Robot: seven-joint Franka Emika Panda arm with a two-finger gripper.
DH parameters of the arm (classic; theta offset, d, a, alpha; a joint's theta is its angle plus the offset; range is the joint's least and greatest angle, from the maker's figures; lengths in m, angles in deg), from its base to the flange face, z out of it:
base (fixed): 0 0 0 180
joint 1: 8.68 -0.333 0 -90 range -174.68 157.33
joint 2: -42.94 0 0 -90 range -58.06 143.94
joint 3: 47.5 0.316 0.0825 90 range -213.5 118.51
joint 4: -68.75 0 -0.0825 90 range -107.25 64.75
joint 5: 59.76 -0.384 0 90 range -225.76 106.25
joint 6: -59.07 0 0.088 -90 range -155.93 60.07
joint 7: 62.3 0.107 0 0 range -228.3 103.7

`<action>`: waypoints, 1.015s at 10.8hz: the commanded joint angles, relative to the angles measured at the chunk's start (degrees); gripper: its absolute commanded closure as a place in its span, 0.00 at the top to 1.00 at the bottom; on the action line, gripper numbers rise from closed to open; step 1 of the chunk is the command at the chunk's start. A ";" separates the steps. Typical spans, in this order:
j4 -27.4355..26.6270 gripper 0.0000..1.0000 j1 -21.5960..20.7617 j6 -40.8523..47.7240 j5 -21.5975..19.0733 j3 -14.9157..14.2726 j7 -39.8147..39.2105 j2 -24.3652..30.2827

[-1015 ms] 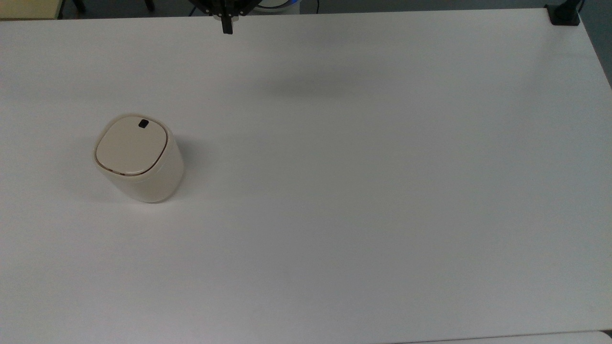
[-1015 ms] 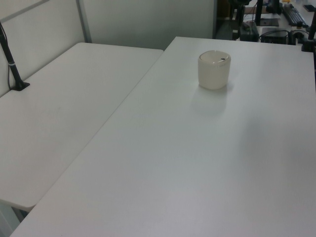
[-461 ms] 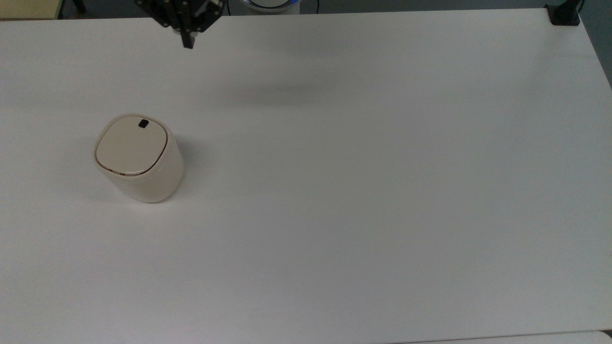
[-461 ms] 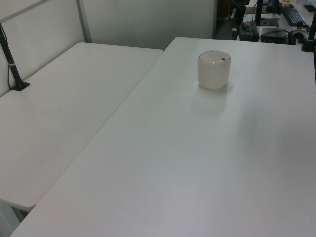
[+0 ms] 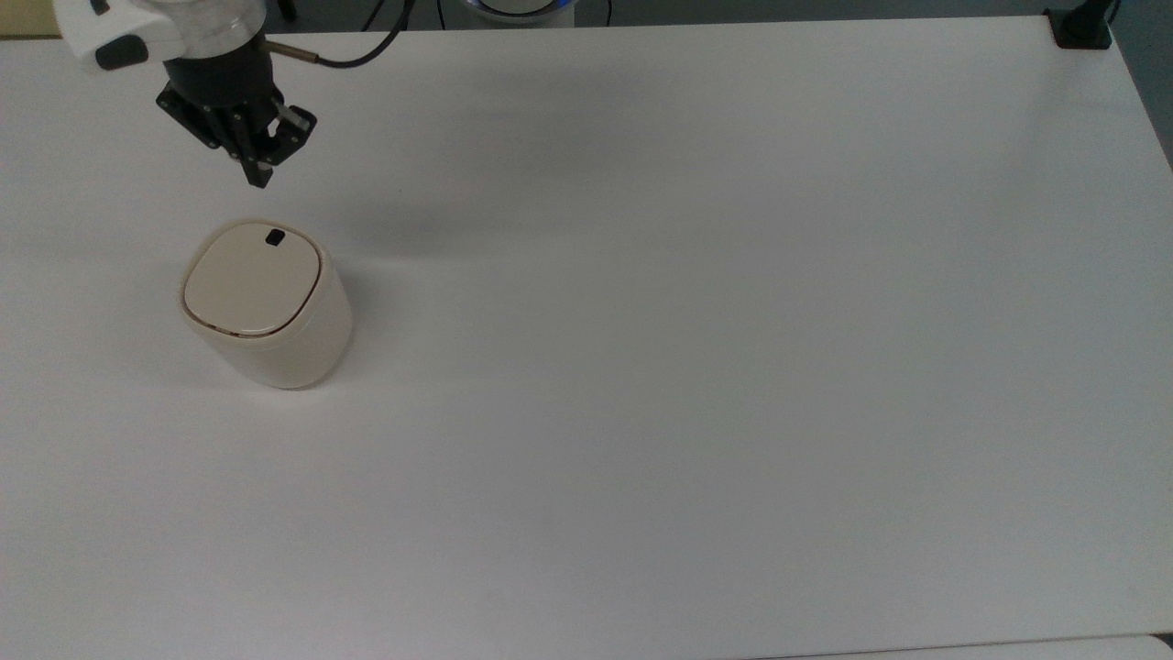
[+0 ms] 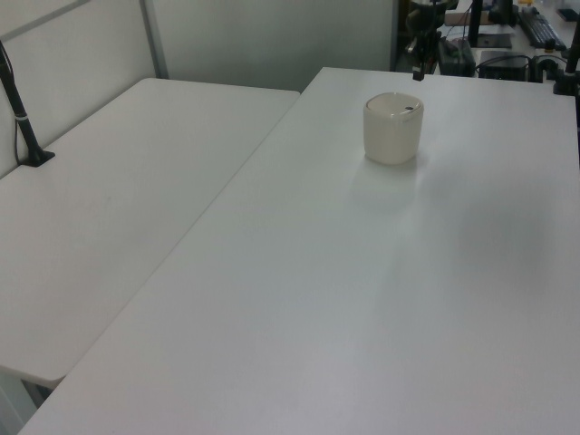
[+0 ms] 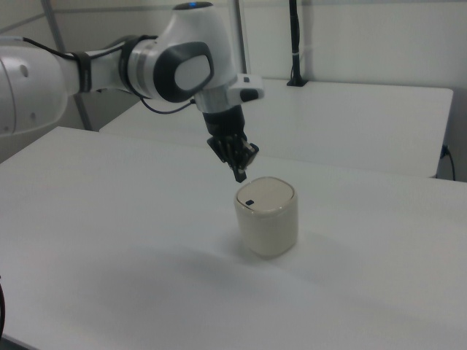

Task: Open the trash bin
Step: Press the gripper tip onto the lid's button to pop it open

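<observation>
The cream-beige trash bin [image 5: 266,307] stands upright on the white table, its flat lid [image 5: 250,280] down and a small black button [image 5: 274,238] near the lid's far edge. It also shows in the left view [image 6: 393,129] and in the right view [image 7: 268,216]. My gripper [image 5: 259,178] hangs in the air beyond the bin, fingers pressed together and pointing down, shut on nothing. In the right view the gripper [image 7: 240,176] hovers a little above and just beside the button [image 7: 249,202], apart from the lid.
The white table [image 5: 696,348] spreads wide around the bin. A black clamp [image 5: 1079,26] sits at the top view's far right corner. A second white table [image 6: 109,199] adjoins on the left view's left, with a black post [image 6: 25,127] on it.
The arm has swung from the table's far edge toward the top view's left and come down near the bin. The bin has not moved and its lid stays down.
</observation>
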 commanded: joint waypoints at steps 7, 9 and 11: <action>-0.08 0.00 1.29 -6.66 0.12 0.12 4.01 -7.33; 0.01 0.00 1.29 -6.48 0.12 0.12 4.01 -7.34; -0.60 0.00 1.20 -6.57 0.12 0.12 4.01 -8.47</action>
